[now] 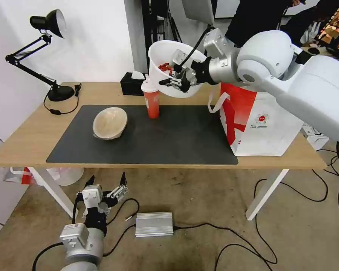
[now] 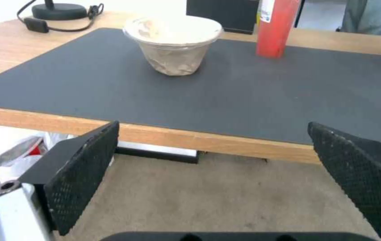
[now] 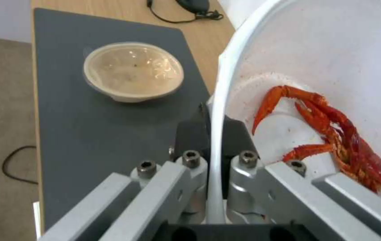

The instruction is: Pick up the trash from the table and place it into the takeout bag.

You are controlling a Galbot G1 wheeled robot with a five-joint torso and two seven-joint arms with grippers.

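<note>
Right gripper (image 1: pixel 177 81) fingers pinch rim of large white plastic bowl with red crayfish shells (image 1: pixel 165 56), held tilted, left of white-and-red takeout bag (image 1: pixel 260 124); left gripper (image 1: pixel 106 185) spread, empty, below tabletop (image 1: pixel 26 139).

The right gripper (image 1: pixel 177 79) holds the white plastic bowl (image 1: pixel 165 56) tilted in the air above the red paper cup (image 1: pixel 151 101), jaws clamped on its rim. Beside the cup, the beige pulp bowl (image 1: pixel 110 123) lies on the dark mat (image 1: pixel 177 139), the takeout bag (image 1: pixel 260 124) at the mat's other end. The left gripper (image 1: pixel 106 184) hangs below the tabletop (image 1: pixel 22 139), jaws spread.
</note>
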